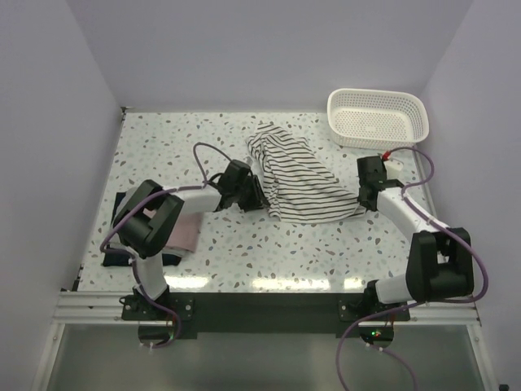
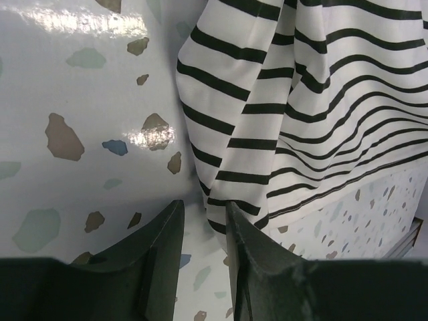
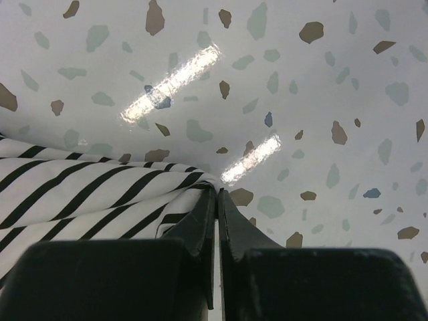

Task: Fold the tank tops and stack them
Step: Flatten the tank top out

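The white tank top with thin black stripes [image 1: 297,179] lies crumpled in the middle of the table. My left gripper [image 1: 259,195] is open at its left edge. In the left wrist view [image 2: 204,204] the striped cloth [image 2: 301,100] hangs just ahead of the jaws, its hem at the right fingertip. My right gripper [image 1: 361,199] is shut on the top's right corner, and the right wrist view [image 3: 217,190] shows the cloth [image 3: 80,194] pinched at the tips. The pink top [image 1: 186,232] lies folded at the near left, with the dark navy top [image 1: 120,259] beneath it, both partly hidden by my left arm.
A white lattice basket [image 1: 378,116] stands at the back right corner. The speckled table [image 1: 179,138] is walled in on the left, back and right. A black rail runs along the near edge by the arm bases.
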